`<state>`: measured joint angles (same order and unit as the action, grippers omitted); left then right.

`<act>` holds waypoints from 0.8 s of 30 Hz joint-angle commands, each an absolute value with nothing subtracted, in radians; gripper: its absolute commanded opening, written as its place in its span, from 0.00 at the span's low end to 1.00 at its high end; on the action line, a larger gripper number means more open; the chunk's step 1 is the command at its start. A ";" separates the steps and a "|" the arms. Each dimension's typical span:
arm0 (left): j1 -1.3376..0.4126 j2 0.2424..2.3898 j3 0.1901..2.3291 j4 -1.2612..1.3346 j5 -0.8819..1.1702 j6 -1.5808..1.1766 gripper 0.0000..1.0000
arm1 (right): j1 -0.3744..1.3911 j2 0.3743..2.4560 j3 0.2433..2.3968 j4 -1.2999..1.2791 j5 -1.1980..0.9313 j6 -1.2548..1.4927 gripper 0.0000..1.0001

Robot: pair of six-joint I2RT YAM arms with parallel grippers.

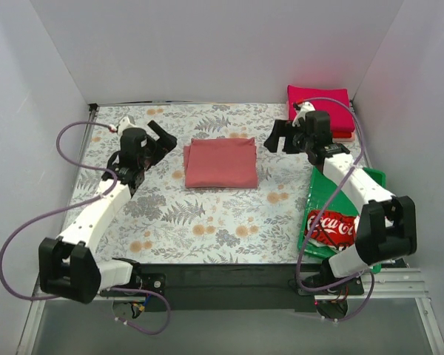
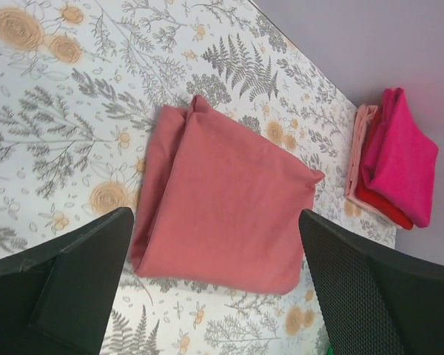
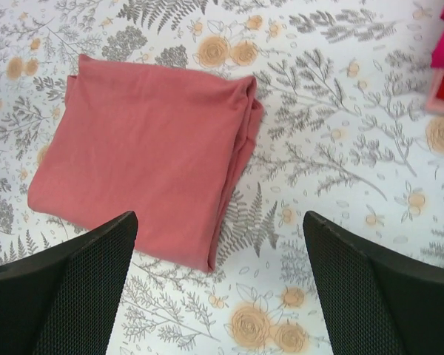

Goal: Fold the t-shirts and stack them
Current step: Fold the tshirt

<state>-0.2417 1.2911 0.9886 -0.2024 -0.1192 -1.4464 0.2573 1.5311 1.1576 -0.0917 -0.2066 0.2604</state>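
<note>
A folded dusty salmon-red t-shirt (image 1: 220,163) lies flat in the middle of the table; it also shows in the left wrist view (image 2: 226,200) and the right wrist view (image 3: 140,151). A stack of folded tees, magenta on top (image 1: 320,105), sits at the back right; the left wrist view shows it too (image 2: 396,159). A red Coca-Cola tee (image 1: 330,228) lies crumpled in the green tray (image 1: 374,177). My left gripper (image 1: 161,136) is open and empty, left of the salmon tee. My right gripper (image 1: 279,137) is open and empty, right of it.
The floral table covering (image 1: 200,222) spans the work area. White walls enclose the back and sides. The green tray lies at the right edge under my right arm. A dark bar runs along the table's near edge.
</note>
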 commanded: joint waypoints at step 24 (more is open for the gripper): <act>-0.247 0.813 0.523 -0.227 -0.135 -1.594 0.95 | 0.252 1.227 0.674 0.239 -0.319 0.354 0.98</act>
